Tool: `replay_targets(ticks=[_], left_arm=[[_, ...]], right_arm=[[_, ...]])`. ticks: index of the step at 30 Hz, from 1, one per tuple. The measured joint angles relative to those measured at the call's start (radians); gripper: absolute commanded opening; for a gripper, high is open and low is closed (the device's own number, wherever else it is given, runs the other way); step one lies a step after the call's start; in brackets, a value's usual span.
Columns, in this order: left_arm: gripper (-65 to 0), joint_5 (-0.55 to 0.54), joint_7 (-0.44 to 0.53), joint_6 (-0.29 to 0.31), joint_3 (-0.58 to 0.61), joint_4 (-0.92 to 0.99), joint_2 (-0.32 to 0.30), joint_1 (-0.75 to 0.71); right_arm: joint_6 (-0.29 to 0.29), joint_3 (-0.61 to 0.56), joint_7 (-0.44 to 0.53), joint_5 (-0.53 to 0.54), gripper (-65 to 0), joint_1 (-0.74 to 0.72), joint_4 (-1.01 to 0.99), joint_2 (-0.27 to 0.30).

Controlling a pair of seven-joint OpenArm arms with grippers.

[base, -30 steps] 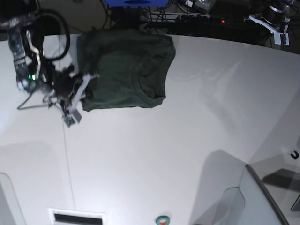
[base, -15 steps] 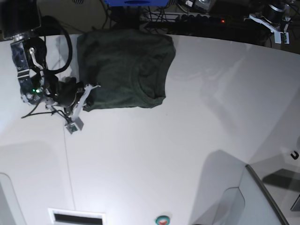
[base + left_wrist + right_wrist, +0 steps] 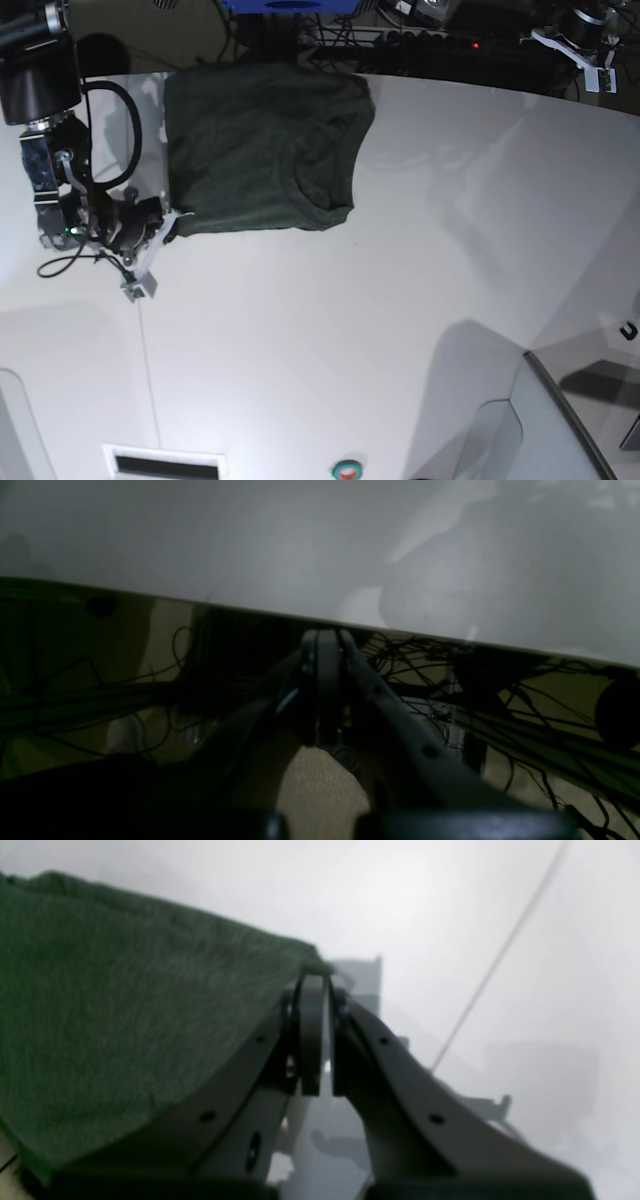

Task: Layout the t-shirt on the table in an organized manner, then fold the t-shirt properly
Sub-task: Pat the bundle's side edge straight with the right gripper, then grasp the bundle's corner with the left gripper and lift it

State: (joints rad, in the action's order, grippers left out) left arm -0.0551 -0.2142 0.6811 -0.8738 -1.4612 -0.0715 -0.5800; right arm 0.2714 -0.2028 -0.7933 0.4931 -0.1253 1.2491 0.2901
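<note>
**A:** Report the status of the base view, from its left side across.

**B:** The right claw (image 3: 172, 222) sits at the near left corner of the t-shirt (image 3: 262, 150). A second ago its jaws stood apart beside that corner. They are now drawn together on the hem, and the arm has shifted left and slightly nearer. The right wrist view confirms it: the pads are closed with the edge of the green fabric (image 3: 150, 1005) caught at their tips.

**A:** What does that change mean for the task?

**B:** The grasp step appears complete. The next action is probably a pull or lift of this corner, either to spread the garment or to start a fold. The t-shirt looks doubled over already, with a ridge of bunched cloth along its right edge, so the layout stage is not finished.

**A:** Locate the t-shirt.

**B:** It lies on the white surface (image 3: 400, 300) at the far left, with its far edge at the curved rim of the surface. It has not visibly moved during the last second.

**A:** State of the left claw?

**B:** The left claw (image 3: 321, 645) is fully closed on nothing. It is parked off the surface, over cables and floor, with the surface edge just ahead of it. It appears at the upper right of the base view.

**A:** Any containers?

**B:** None can be identified. A pale moulded corner shows at the lower right of the base view, but whether it holds anything cannot be told.
</note>
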Motion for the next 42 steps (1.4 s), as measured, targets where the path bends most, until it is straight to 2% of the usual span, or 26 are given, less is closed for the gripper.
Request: replay_targets(ticks=[5,9,13,18,22,24,28,31,35,39,42], left_arm=[[-65.0,-0.001,0.000,0.000,0.000,0.000,0.002,0.000],[-65.0,-0.001,0.000,0.000,0.000,0.000,0.001,0.000],[-65.0,0.000,0.000,0.000,0.000,0.000,0.002,0.001],[-65.0,0.000,0.000,0.000,0.000,0.000,0.001,0.000],[-65.0,-0.001,0.001,-0.001,0.009,0.000,0.005,0.000],[-65.0,0.002,0.001,-0.007,0.047,0.000,0.008,-0.006],[-65.0,-0.003,0.001,0.000,0.156,-0.006,0.017,-0.027],[-65.0,0.002,-0.003,-0.002,0.231,-0.013,0.023,-0.039],[-65.0,-0.005,0.002,-0.003,0.357,-0.086,0.059,-0.074],[-65.0,-0.164,0.005,0.008,0.520,-0.162,0.063,-0.098],[-65.0,-0.183,0.004,0.001,0.645,-0.161,0.049,-0.081]], right_arm=[[-0.002,0.003,-0.053,0.013,-62.7,0.082,0.251,0.029],[-0.001,-0.006,-0.087,0.009,-62.7,0.111,0.283,0.000],[0.001,-0.009,-0.081,0.020,-62.7,0.081,0.155,-0.036],[0.000,-0.005,0.019,0.012,-62.7,-0.003,-0.064,-0.024],[0.002,-0.002,0.057,0.027,-62.9,-0.050,-0.168,-0.019],[0.004,-0.002,0.060,0.018,-62.9,-0.053,-0.158,-0.007],[-0.001,0.013,0.006,0.011,-62.9,-0.005,-0.002,0.003],[0.000,0.101,-0.044,0.021,-62.9,0.042,0.135,-0.011],[-0.002,0.199,-0.092,0.000,-62.9,0.163,0.336,0.007],[-0.001,0.208,-0.099,0.010,-62.9,0.297,0.404,0.030],[-0.001,0.206,-0.097,0.008,-62.9,0.350,0.402,0.049]])
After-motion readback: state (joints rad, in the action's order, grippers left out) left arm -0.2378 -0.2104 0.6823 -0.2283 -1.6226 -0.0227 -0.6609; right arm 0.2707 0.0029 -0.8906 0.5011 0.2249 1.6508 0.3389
